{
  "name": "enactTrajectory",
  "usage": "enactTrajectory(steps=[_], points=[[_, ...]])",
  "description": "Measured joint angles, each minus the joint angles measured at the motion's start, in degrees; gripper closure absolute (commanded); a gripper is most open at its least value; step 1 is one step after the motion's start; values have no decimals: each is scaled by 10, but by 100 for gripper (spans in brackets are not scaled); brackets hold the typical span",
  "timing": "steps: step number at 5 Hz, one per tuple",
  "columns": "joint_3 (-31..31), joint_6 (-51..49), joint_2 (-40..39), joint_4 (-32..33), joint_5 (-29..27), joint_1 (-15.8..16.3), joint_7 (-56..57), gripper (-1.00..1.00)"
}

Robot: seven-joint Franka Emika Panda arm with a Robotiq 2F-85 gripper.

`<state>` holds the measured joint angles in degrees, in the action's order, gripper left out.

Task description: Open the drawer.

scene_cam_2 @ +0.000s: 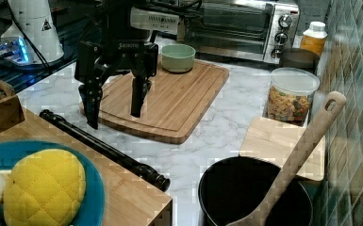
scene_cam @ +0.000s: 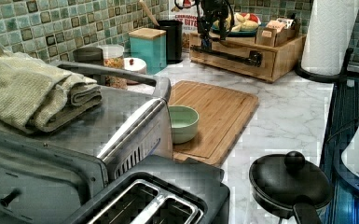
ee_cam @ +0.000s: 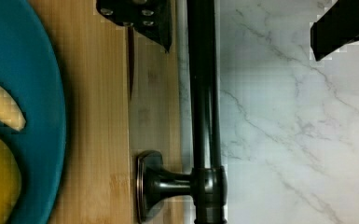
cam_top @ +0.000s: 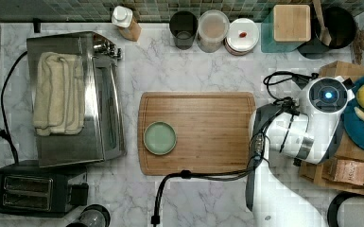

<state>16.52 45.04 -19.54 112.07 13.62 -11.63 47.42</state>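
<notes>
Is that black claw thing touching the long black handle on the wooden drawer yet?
Apart. In the right view the open tool hangs above the drawer handle, with marble counter showing between its fingertips and the bar.

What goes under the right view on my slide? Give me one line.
Open pincer poised above the drawer's black bar handle, its fingers straddling the bar without touching, cutting board behind.

Drawer (scene_cam: 242, 58): light wood box, long black bar handle (ee_cam: 204, 93) on black brackets.
Shut; on the desk, beyond the cutting board (scene_cam: 214, 114).
</notes>
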Motion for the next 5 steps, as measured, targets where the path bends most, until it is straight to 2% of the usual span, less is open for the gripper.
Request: enactTrajectory(steps=[4,5], points=[[18,72,-76,18,-52,-12,0,-100],[13,64,-85,6,-99,-17,17,-100]])
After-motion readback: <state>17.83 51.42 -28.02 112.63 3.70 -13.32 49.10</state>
